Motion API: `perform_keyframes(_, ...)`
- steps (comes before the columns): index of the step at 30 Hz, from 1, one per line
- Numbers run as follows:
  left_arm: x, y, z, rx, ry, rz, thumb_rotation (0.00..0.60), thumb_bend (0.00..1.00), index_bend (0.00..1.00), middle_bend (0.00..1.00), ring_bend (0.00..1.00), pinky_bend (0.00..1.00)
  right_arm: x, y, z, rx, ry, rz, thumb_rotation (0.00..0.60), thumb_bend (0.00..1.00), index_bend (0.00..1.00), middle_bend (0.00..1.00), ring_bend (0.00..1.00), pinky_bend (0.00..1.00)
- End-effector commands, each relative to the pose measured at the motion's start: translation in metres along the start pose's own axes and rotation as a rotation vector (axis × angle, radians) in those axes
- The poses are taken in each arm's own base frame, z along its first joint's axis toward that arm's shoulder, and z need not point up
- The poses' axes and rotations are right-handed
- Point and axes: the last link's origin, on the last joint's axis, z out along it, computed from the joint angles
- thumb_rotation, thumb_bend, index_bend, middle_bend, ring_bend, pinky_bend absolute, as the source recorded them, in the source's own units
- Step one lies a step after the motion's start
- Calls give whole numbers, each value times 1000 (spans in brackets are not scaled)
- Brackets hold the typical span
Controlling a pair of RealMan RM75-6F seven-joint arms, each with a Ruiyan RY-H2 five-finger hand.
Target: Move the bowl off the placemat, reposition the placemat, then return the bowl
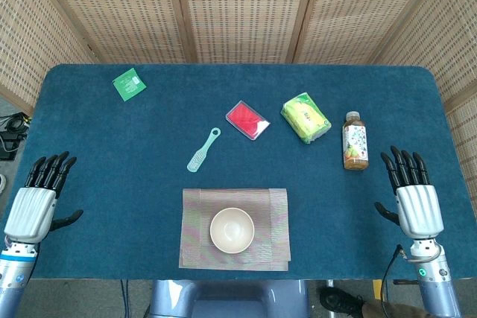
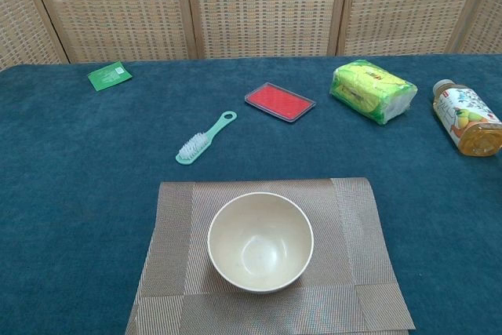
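Observation:
A cream bowl [image 1: 232,230] [image 2: 260,240] stands upright in the middle of a brown woven placemat [image 1: 272,206] [image 2: 353,225] at the table's near edge. My left hand [image 1: 37,199] is held above the blue cloth at the far left, fingers spread, holding nothing. At the far right my right hand [image 1: 414,195] is held the same way, open and empty. Both hands are well apart from the bowl and mat. The chest view shows neither hand.
Beyond the mat lie a mint brush [image 1: 203,150] [image 2: 205,138], a red flat case [image 1: 247,119] [image 2: 280,101], a green-yellow tissue pack [image 1: 305,118] [image 2: 372,90], a juice bottle [image 1: 355,141] [image 2: 468,117] and a green packet [image 1: 129,83] [image 2: 108,75]. Woven screens stand behind the table.

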Motion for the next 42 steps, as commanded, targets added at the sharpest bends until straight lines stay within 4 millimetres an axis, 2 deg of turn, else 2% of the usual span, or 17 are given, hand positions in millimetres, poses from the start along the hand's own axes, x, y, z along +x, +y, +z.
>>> perform_keyframes(1, -3, 7, 2, -32, -7, 5, 600, 0, 0, 0, 0, 0, 3, -1, -2, 4, -6, 10, 600, 0, 0, 0, 0, 0)
perform_keyframes(4, -9, 17, 6, -83, -32, 18, 600, 0, 0, 0, 0, 0, 6, -1, -3, 5, -5, 18, 600, 0, 0, 0, 0, 0)
perform_keyframes(8, -24, 48, 20, -288, -83, 66, 600, 0, 0, 0, 0, 0, 10, 0, -5, 2, -1, 31, 600, 0, 0, 0, 0, 0)
perform_keyframes(9, -32, 71, 26, -425, -106, 83, 600, 0, 0, 0, 0, 0, 12, 1, -4, -5, 3, 40, 600, 0, 0, 0, 0, 0)
perform_keyframes(10, -40, 85, 34, -522, -121, 96, 600, 0, 0, 0, 0, 0, 14, 2, -4, -9, 6, 46, 600, 0, 0, 0, 0, 0)
perform_keyframes(15, -67, 125, 48, -762, -157, 136, 600, 0, 8, 0, 0, 0, 17, 4, -2, -17, 6, 53, 600, 0, 0, 0, 0, 0)
perform_keyframes(21, -99, 159, 53, -914, -221, 193, 600, 0, 120, 0, 0, 0, 17, 10, 2, -37, -1, 45, 600, 0, 0, 0, 0, 0)
perform_keyframes(23, -105, 165, 55, -931, -225, 211, 600, 0, 172, 0, 0, 0, 17, 12, 3, -47, -3, 46, 600, 0, 0, 0, 0, 0)
perform_keyframes(28, -115, 178, 60, -956, -231, 215, 600, 39, 194, 0, 0, 0, 18, 15, 5, -62, -1, 50, 600, 0, 3, 0, 0, 0)
perform_keyframes(33, -126, 198, 69, -999, -213, 261, 600, 161, 241, 0, 0, 0, 20, 18, 7, -68, 5, 58, 600, 0, 9, 0, 0, 0)
perform_keyframes(37, -134, 207, 73, -1004, -222, 291, 600, 233, 334, 0, 0, 0, 21, 18, 7, -66, 3, 65, 600, 0, 13, 0, 0, 0)
perform_keyframes(42, -140, 215, 76, -998, -213, 299, 600, 377, 418, 0, 0, 0, 23, 17, 6, -61, 5, 73, 600, 0, 18, 0, 0, 0)
